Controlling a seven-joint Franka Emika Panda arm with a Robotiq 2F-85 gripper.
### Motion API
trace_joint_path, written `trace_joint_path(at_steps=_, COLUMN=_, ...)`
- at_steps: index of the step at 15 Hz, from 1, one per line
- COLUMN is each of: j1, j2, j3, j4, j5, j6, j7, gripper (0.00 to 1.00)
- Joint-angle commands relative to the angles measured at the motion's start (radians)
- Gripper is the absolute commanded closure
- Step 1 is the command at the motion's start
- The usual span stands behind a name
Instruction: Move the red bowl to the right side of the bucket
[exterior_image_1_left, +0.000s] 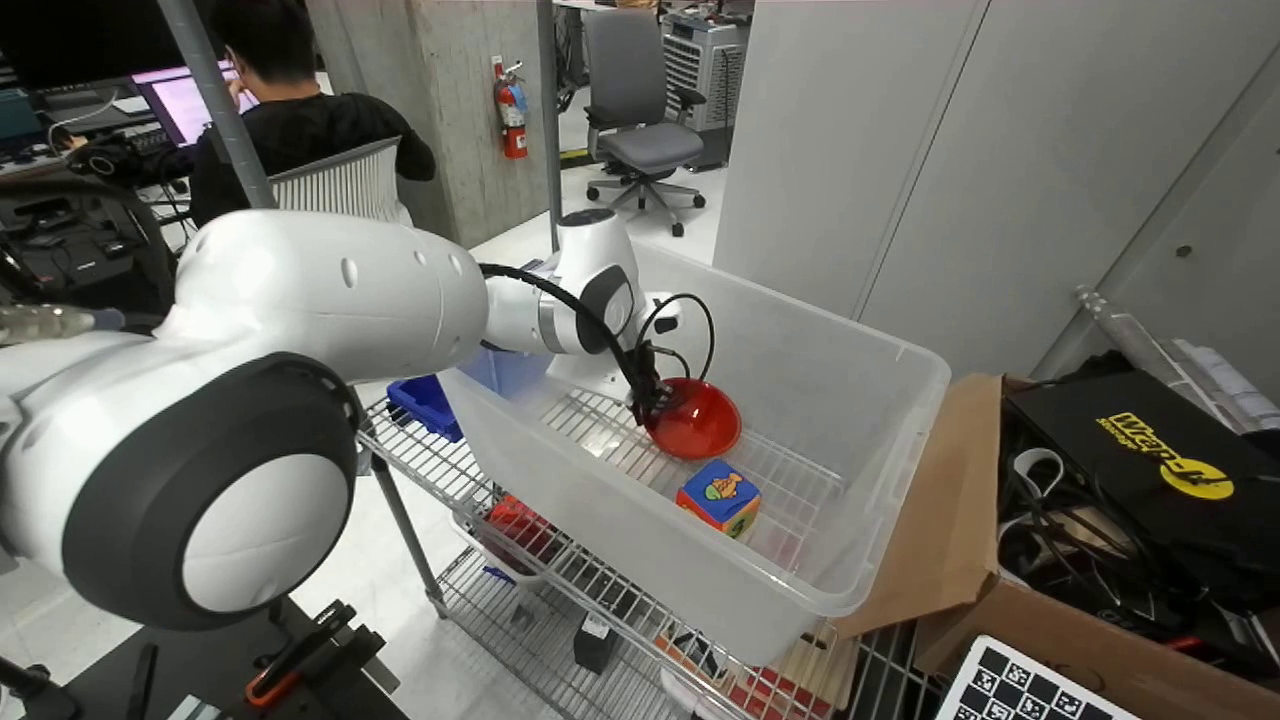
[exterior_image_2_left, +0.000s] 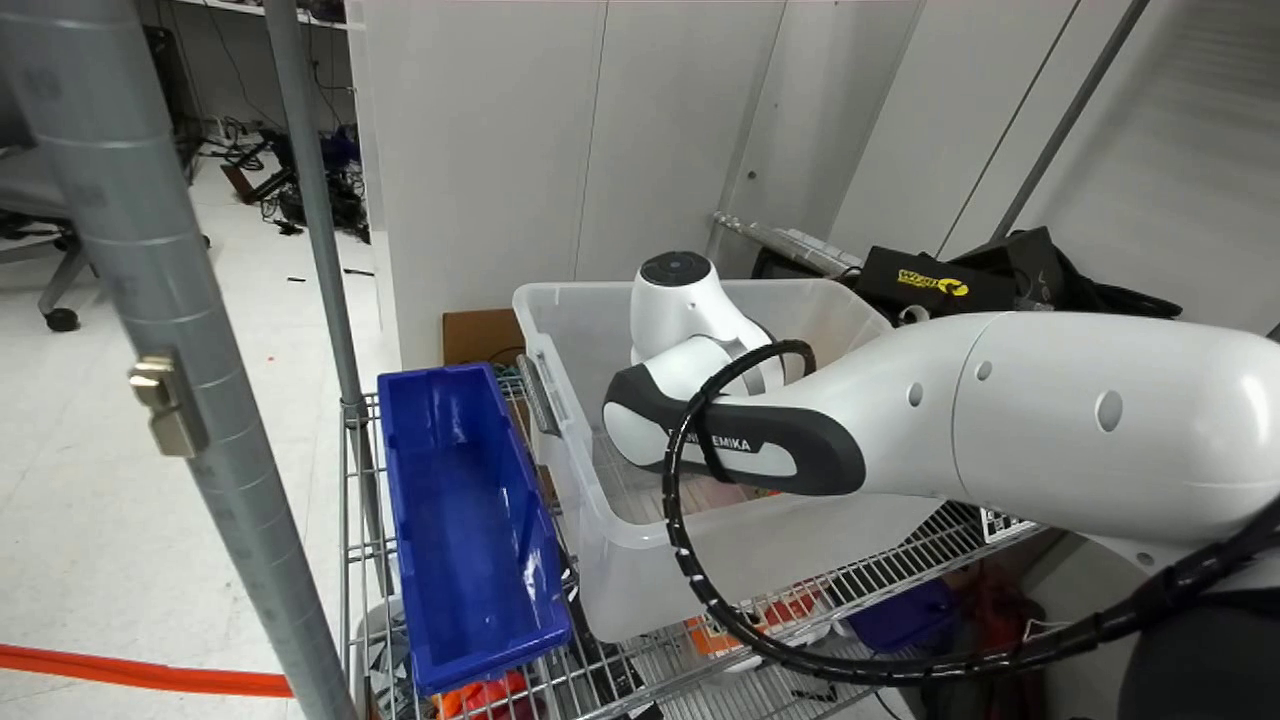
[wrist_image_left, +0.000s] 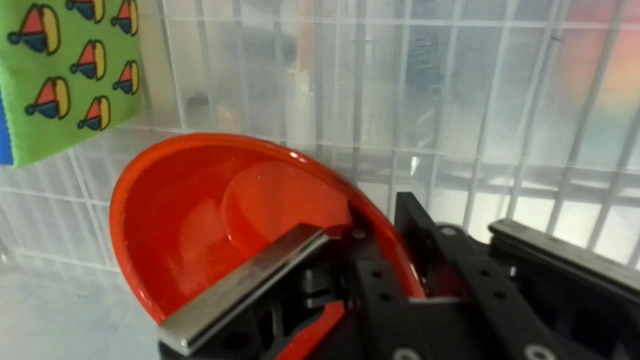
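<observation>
The red bowl (exterior_image_1_left: 703, 425) is inside the translucent white tub, the bucket (exterior_image_1_left: 850, 390), and is tilted with its opening partly toward that camera. My gripper (exterior_image_1_left: 652, 398) reaches down into the tub at the bowl's edge. In the wrist view, my gripper (wrist_image_left: 382, 220) is closed around the rim of the bowl (wrist_image_left: 190, 210), one finger inside and one outside. I cannot tell whether the bowl touches the tub floor. In an exterior view, the tub (exterior_image_2_left: 660, 580) shows, but the arm hides the bowl and gripper.
A soft cube (exterior_image_1_left: 720, 497) lies in the tub near the bowl; its green side (wrist_image_left: 75, 75) shows in the wrist view. A cardboard box (exterior_image_1_left: 950, 520) with a black case stands beside the tub. A blue bin (exterior_image_2_left: 460, 520) is on the tub's other side, on the wire shelf.
</observation>
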Motion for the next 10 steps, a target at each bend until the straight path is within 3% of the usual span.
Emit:
trace_joint_path(at_steps=1, j1=0.009, j2=0.019, j3=-0.014, j4=0.071, j5=-0.025, j6=-0.048, j7=-0.025, gripper=1.00)
trace_joint_path(at_steps=6, j1=0.011, j2=-0.043, j3=0.015, j4=0.035, j5=-0.009, j6=-0.029, j7=-0.057, gripper=0.99)
trace_joint_path(at_steps=10, j1=0.007, j2=-0.092, j3=-0.022, j4=0.014, j5=-0.033, j6=-0.052, j7=-0.071, gripper=0.99)
